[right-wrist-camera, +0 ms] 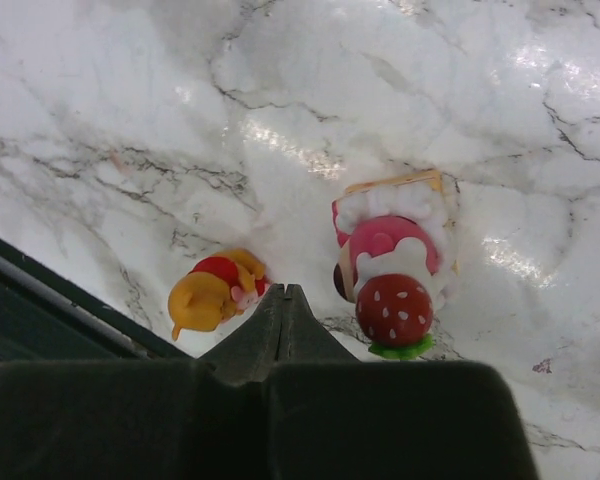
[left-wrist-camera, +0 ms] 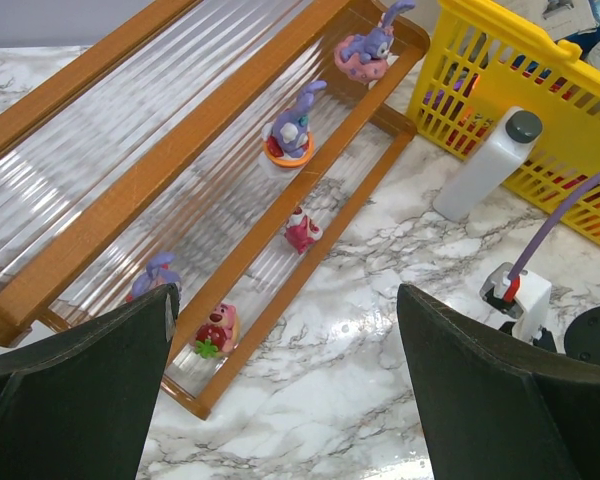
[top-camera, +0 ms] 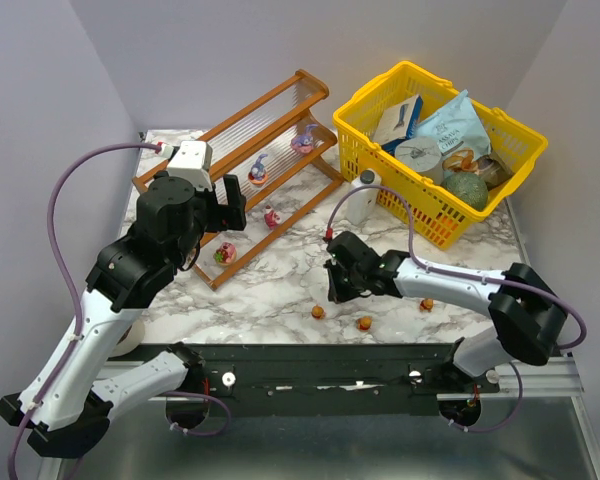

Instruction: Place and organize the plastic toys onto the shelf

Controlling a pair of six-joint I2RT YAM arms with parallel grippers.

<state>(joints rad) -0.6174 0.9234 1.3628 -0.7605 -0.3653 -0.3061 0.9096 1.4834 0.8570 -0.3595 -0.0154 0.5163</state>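
Plastic toys (top-camera: 365, 323) lay loose along the near edge of the surface (top-camera: 280, 290), three small orange ones showing from above. Just beyond them the right gripper (right-wrist-camera: 285, 300) pointed down at the marble, its jaws clenched on nothing. An orange-yellow toy (right-wrist-camera: 215, 295) lay just beside the tips on one side and a pink strawberry toy (right-wrist-camera: 390, 270) on the other. Toward the far left corner the left gripper (left-wrist-camera: 285, 300) hung over the shelf (top-camera: 265, 125), jaws released. Five toys stood on its lower two tiers. A white bottle (top-camera: 361, 197) and a yellow basket (top-camera: 375, 85) occupied the far right corner.
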